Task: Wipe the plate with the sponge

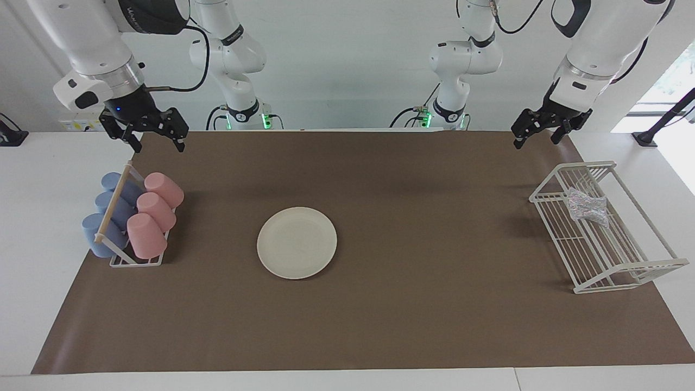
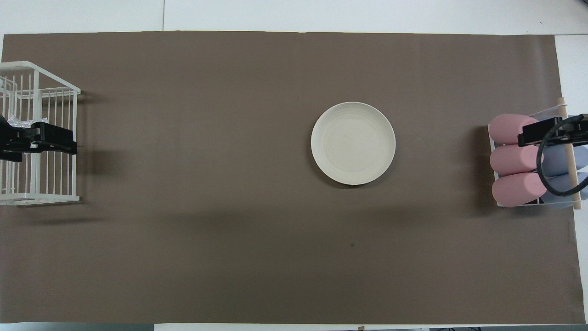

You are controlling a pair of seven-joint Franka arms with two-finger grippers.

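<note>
Lying untouched: plate [image 1: 297, 243] mid-mat, sponge [image 1: 587, 207] in wire rack [image 1: 616, 271]. Hanging raised, fingers apart, holding nothing: left gripper [image 1: 538, 136], right gripper [image 1: 157, 142].

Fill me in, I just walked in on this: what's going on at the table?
Nothing is being handled yet. Both arms wait, raised at opposite ends of the mat: the left gripper open above the wire rack, the right gripper open above the cup rack. The sponge lies in the wire rack, untouched. The plate sits bare mid-mat, not yet wiped.
</note>
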